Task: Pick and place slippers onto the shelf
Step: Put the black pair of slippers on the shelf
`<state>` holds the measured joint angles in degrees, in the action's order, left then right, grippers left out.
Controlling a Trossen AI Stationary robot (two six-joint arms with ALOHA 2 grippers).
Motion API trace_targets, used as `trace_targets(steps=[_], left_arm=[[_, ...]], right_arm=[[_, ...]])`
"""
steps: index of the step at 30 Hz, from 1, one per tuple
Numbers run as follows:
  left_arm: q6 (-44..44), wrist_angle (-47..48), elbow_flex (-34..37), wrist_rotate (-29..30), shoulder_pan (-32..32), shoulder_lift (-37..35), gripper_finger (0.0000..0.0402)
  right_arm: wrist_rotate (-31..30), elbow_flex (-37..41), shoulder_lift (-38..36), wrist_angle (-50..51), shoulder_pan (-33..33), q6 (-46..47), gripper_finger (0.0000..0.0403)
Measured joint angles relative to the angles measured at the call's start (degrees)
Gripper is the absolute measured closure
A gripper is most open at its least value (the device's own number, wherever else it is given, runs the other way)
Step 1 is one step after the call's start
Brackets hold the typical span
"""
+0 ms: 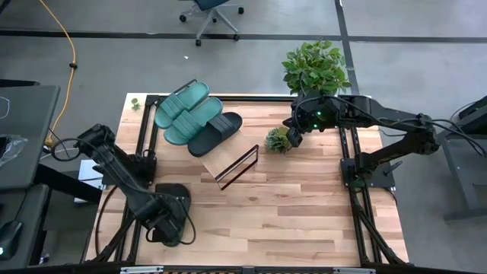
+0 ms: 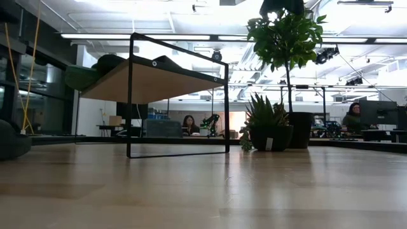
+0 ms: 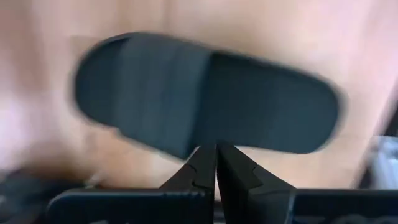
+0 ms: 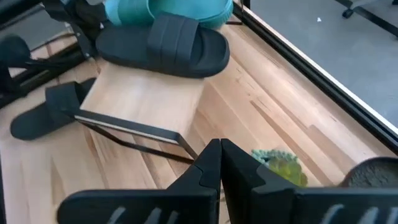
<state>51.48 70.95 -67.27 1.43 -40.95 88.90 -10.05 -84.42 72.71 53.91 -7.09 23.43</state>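
Note:
The shelf (image 1: 228, 158), a slanted light-wood board in a black wire frame, stands mid-table. Two teal slippers (image 1: 183, 114) and one black slipper (image 1: 216, 132) lie side by side on its upper part. The second black slipper (image 1: 176, 195) lies flat on the table near the left near corner and fills the left wrist view (image 3: 205, 102). My left gripper (image 1: 163, 225) hovers over it, shut (image 3: 216, 163). My right gripper (image 1: 294, 138) is shut (image 4: 220, 163) near the small plant, right of the shelf. My left gripper points down at the black slipper on the table, and its shut fingertips (image 3: 211, 155) show against the slipper's long side edge (image 3: 186, 148). Whether they touch it, I cannot tell.
A small succulent (image 1: 278, 139) sits just below my right gripper, and a tall potted plant (image 1: 316, 68) stands at the far right corner. Black frame rails (image 1: 356, 175) run along the table's left and right sides. Bare wood lies between the shelf and the near edge.

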Motion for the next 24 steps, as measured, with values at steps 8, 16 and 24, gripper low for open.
trace_targets(steps=[8, 16, 24], left_arm=[[-5.1, 6.9, -9.4, 10.1, 0.0, 8.5, 0.0397], [-4.9, 7.2, -10.0, 11.7, -1.2, 13.3, 0.0401], [-4.7, 9.4, -11.1, 15.6, -7.7, 14.6, 0.0401]], right_arm=[[1.3, 0.0, 0.0, 0.3, 0.0, -2.7, 0.0402], [1.2, 0.0, 0.0, 0.3, 0.0, -3.6, 0.0402], [0.9, 0.0, 0.0, 1.7, 0.0, -4.0, 0.0402]])
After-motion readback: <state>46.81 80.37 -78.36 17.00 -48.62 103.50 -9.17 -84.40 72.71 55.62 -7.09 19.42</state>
